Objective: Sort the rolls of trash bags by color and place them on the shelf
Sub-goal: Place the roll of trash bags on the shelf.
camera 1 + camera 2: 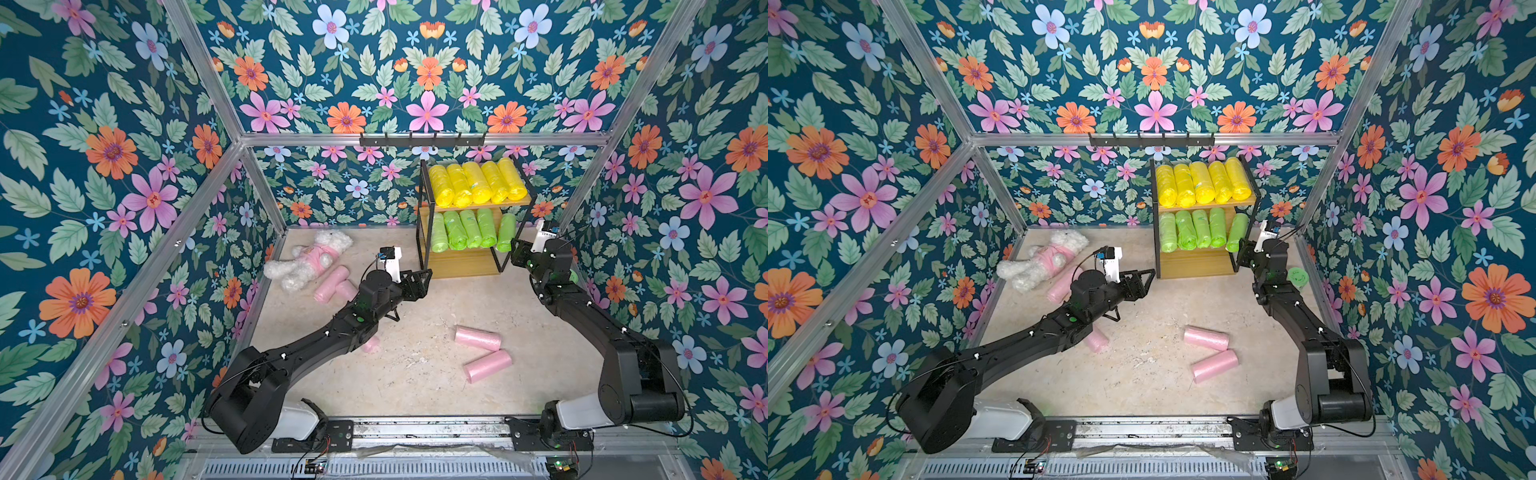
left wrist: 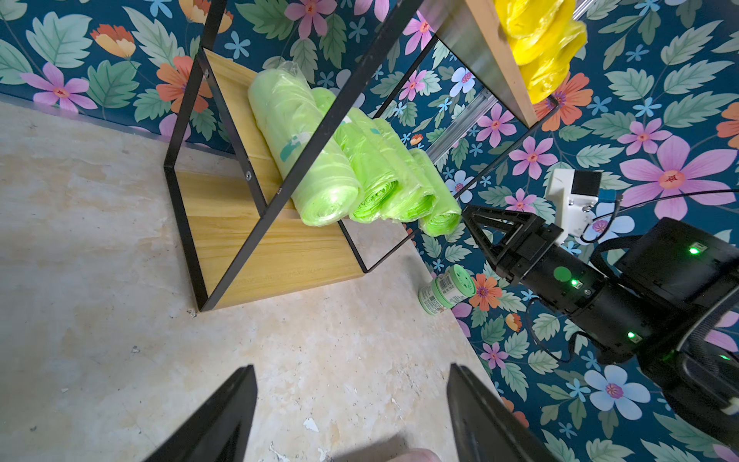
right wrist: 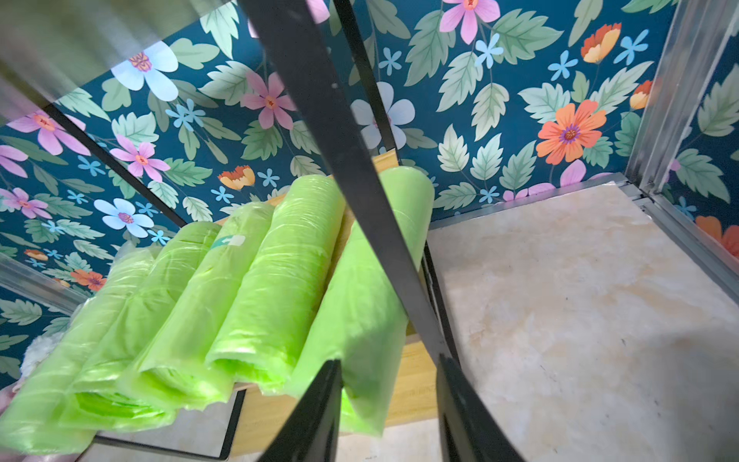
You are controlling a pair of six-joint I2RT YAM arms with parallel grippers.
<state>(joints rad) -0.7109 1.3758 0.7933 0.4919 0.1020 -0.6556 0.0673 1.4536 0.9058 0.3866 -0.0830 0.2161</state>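
Apparently, in a top view, I am seating the fifth light-green crinkly plastic roll (image 1: pixel 506 232), tilted, on the middle board of the black-framed wooden shelf (image 1: pixel 465 270). The next move should be fetching the pale pink rolls (image 1: pixel 477 338) from the bench (image 1: pixel 415 382).

Left wrist view: my left end effector (image 2: pixel 352 400) hangs spread and empty.

Right wrist view: my right end effector (image 3: pixel 386 368) straddles that roll's near end. A shelf post crosses it, so I cannot tell whether I am pinching.

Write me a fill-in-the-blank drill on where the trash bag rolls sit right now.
1. The yellow rolls lie on the ____ board of the shelf.
2. The green rolls lie on its ____ board.
3. The rolls off the shelf are all ____.
4. The shelf's ____ board bears no rolls.
Missing words: top; middle; pink; bottom.
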